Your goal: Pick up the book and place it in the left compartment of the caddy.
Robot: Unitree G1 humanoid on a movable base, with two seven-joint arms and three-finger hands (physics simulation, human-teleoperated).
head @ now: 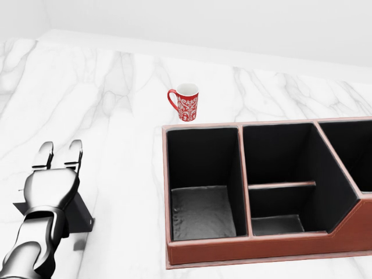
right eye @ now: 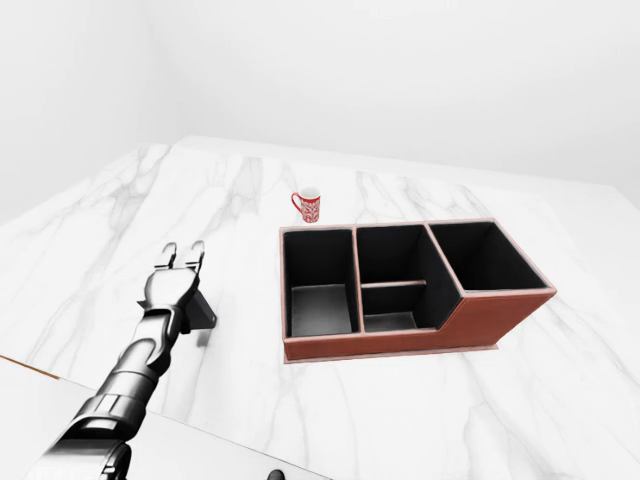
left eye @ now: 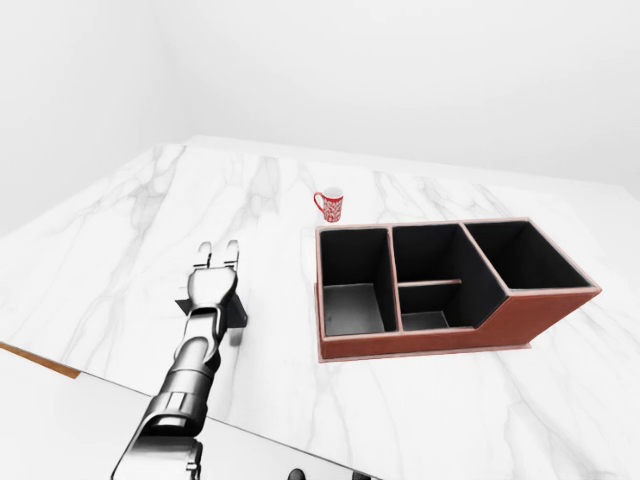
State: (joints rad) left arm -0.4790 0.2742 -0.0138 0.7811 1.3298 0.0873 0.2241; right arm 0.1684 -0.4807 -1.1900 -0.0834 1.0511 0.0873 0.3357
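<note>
left hand (head: 49, 186) sat low at the left of the head view, palm down over the book (head: 78, 216). the fingers (head: 58, 156) pointed up the view, two of them side by side with a narrow gap, curled slightly at the tips and reaching past the book's upper edge. whether a thumb was under or against the cover could not be told; nothing showed the fingers closed round the book, so i read the hand as open and resting on or just over it.

the book was a thin dark slab, standing upright on the marble counter (head: 116, 99), mostly hidden beneath the palm, with one corner showing to the right of the wrist.

judgement on handling: probably light and stiff as a board, smooth cover, likely to slide on the marble rather than lift. an upright book gives its top edge from above, so the best hold looks like a pinch across that edge.

well to the right of the hand stood the red patterned mug (head: 186, 102), up the view and apart from everything. the brown caddy (head: 244, 250) lay right of the hand, its left compartment (head: 200, 212) nearest and holding nothing.

right hand not in view.
</note>
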